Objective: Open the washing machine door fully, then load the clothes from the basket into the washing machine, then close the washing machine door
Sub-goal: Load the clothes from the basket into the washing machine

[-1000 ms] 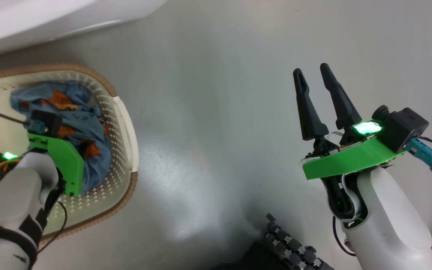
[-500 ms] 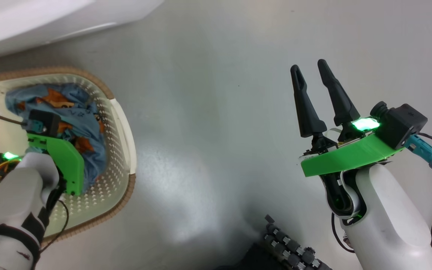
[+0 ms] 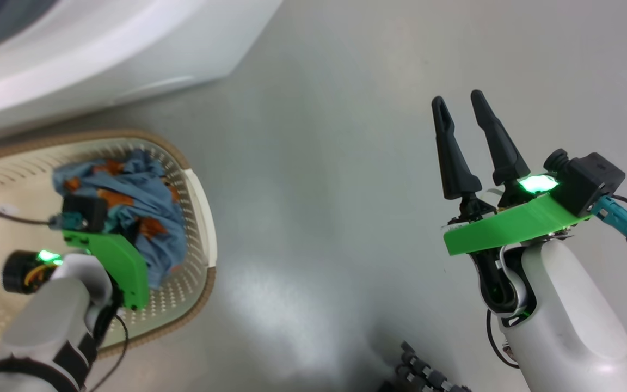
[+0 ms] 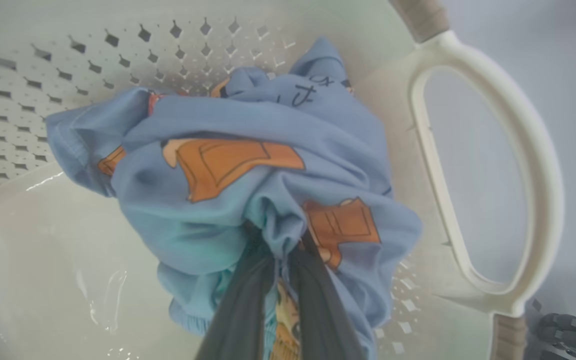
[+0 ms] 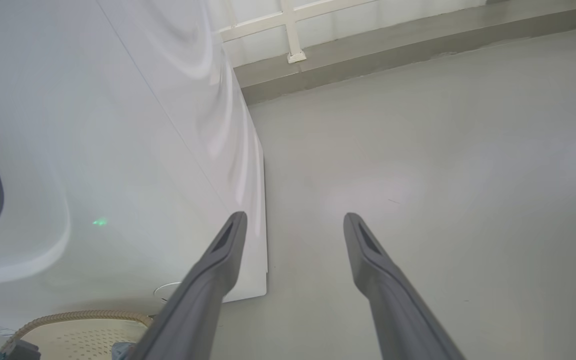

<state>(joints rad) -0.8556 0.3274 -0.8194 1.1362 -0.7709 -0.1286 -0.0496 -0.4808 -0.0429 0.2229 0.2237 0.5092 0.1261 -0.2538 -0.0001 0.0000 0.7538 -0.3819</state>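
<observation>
Pinching the clothes (image 4: 268, 165) near the basket (image 4: 545, 200) rim — left tool (image 4: 280, 247); right tool (image 3: 458, 98) spread above open floor (image 3: 319, 163).

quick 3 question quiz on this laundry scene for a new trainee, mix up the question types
1. True or false: the right gripper is open above the bare floor, with nothing between its fingers.
2. Multiple choice: what is the left gripper shut on? A. a bottle B. the clothes C. a shoe
3. Fill in: the blue clothes with orange figures are in the cream ____ next to the washing machine.

Key
1. True.
2. B.
3. basket.
</observation>
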